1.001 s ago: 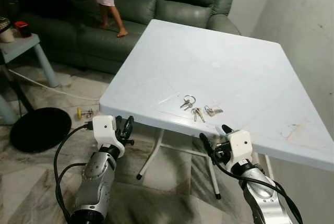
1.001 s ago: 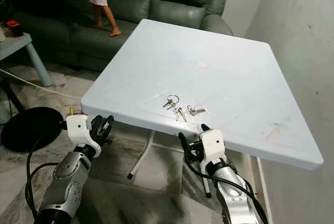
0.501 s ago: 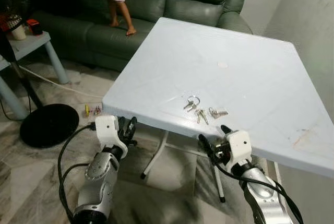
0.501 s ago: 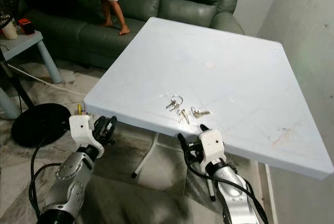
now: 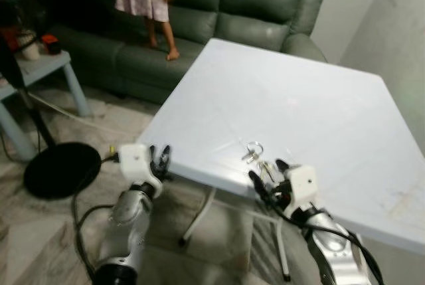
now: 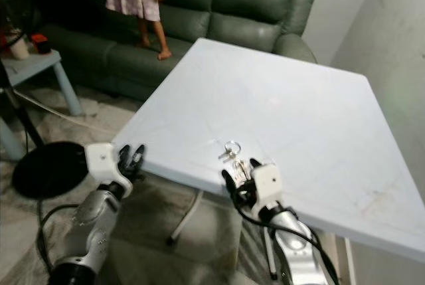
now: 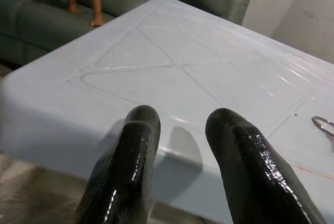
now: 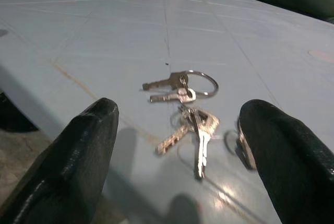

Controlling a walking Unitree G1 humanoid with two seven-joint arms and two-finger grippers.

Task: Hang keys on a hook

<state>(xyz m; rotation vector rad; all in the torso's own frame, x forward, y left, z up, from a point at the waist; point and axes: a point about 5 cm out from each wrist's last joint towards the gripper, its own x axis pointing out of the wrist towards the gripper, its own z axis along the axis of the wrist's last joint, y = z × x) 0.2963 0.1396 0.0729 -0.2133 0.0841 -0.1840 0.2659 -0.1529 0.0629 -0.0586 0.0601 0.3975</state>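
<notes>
From the head cameras, the robot stands at the near edge of a pale square desk [image 5: 319, 99], and the step in hand looks like the reach for the keys [image 5: 255, 155], before any lifting or hanging. The keys lie on the desk close to its near edge. The right end effector [image 5: 269, 177] sits just short of them at the desk's lip, its two black fingers spread apart and holding nothing. The left end effector [image 5: 159, 157] hovers by the desk's left corner, well apart from the keys, also holding nothing. Behind the desk stands a green sofa [image 5: 219, 6] with a person's legs [image 5: 159, 36] on it; a black round base [image 5: 60, 169] rests on the floor to the left.

In the left wrist view, the left fingers [image 7: 125, 172] are parted with a small gap, pointing at the desk edge; a sliver of a key ring [image 7: 324, 126] peeks in at the side.

In the right wrist view, the bunch reads clearly: a silver split ring [image 8: 201, 84] with two keys laid flat, and more silver keys [image 8: 192, 125] fanned out nearer the fingers. The right fingers [image 8: 78, 151] stand wide on either side of the bunch. My guess is the next move calls for easing forward and down so the fingers straddle the bunch, then closing; the flat metal on a smooth top may slide.
</notes>
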